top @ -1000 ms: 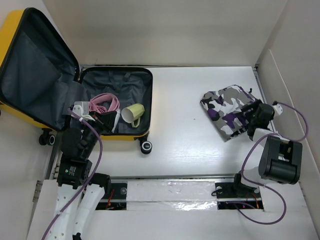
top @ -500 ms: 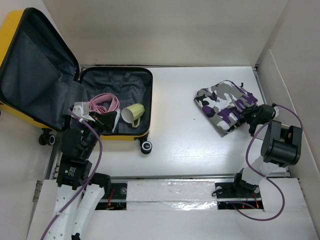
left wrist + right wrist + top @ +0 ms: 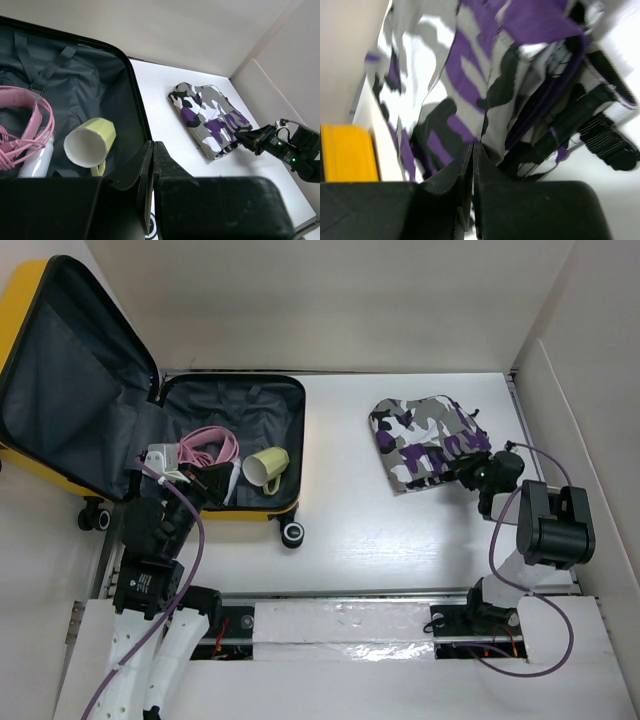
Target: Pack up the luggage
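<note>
Right gripper (image 3: 478, 472) clenched on near-right corner of soft, floppy camo cloth (image 3: 425, 440), right of worktop centre; left gripper (image 3: 153, 145) closed empty at near rim of luggage (image 3: 250, 405), lying open at far-left corner, which looks stiff-shelled, probably light, may roll on wheels (image 3: 292, 533), best held by rim.

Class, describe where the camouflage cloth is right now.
In the top view, the camouflage cloth lies right of centre, between the open luggage and the right hand gripping its edge.
</note>
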`<state>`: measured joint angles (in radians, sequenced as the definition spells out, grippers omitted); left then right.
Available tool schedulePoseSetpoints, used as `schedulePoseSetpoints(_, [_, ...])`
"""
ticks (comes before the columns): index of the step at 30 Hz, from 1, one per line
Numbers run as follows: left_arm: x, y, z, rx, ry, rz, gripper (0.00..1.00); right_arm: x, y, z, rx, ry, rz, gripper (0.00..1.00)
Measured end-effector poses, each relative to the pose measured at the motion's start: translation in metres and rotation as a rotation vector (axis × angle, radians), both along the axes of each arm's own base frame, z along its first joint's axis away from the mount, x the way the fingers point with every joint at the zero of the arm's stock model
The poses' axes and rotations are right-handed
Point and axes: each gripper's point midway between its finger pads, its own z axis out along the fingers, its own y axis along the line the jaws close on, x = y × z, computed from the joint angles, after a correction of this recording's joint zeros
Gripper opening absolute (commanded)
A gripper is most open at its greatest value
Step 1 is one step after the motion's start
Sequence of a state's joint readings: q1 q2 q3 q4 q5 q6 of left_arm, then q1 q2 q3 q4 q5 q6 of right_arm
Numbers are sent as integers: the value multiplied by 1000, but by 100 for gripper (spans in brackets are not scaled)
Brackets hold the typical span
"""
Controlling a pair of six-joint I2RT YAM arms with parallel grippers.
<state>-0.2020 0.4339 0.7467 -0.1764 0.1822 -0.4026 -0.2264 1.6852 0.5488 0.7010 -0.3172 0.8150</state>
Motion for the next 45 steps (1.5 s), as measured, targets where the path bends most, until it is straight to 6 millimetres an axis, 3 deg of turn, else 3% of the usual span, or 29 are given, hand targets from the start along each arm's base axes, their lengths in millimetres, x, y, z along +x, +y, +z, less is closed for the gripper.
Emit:
schedulePoseSetpoints(2, [0,0,0,0,0,0,0,-7,9,3,-2,-3,24,10])
schedulePoseSetpoints(4, [0,0,0,0,0,1,0,-14,11,6,-8,-3,26,21])
schedulePoseSetpoints(5, [0,0,0,0,0,2,0,-16,10,8,-16,-4,19,29])
schedulePoseSetpoints(6, [0,0,0,0,0,3,0,-19,8,11,-29,-6,12,45])
schedulePoseSetpoints(9, [0,1,0,0,0,6,0,-26,-1,24,-83,-15,-33,72])
schedulePoseSetpoints(12, [1,2,0,0,0,11,0,-29,-14,47,-153,-54,-86,82])
schedulePoseSetpoints(14, [1,2,0,0,1,14,0,-32,-22,62,-199,-80,-126,82])
schedulePoseSetpoints(16, [1,2,0,0,1,15,0,-35,-29,74,-240,-97,-163,70])
schedulePoseSetpoints(17, [1,2,0,0,1,15,0,-36,-33,79,-257,-104,-180,58])
schedulePoseSetpoints(18, [1,2,0,0,1,15,0,-35,-35,82,-274,-111,-187,19])
schedulePoseSetpoints(20, [1,2,0,-1,1,15,0,-29,-37,88,-300,-111,-191,4])
schedulePoseSetpoints(21, [1,2,0,-1,1,15,0,-23,-38,89,-319,-106,-185,0])
schedulePoseSetpoints(23, [1,2,0,-1,0,15,0,-4,-37,91,-355,-87,-155,3])
schedulePoseSetpoints(26, [1,2,0,-1,0,15,0,42,-36,94,-413,-53,-94,45])
schedulePoseSetpoints(27, [1,2,0,-1,0,15,0,60,-35,96,-434,-40,-69,65])
schedulePoseSetpoints(30, [1,2,0,-1,0,15,0,112,-28,98,-492,-13,3,90])
schedulePoseSetpoints(33, [1,2,0,-1,0,15,1,150,-20,85,-538,42,82,99])
schedulePoseSetpoints(36, [1,2,0,-2,-1,15,7,172,-11,57,-565,125,172,99])
schedulePoseSetpoints(40, [1,2,1,-2,-3,15,17,174,2,9,-574,238,295,98])
schedulePoseSetpoints(45, [0,2,2,-6,-5,13,36,172,5,9,-584,242,342,95])
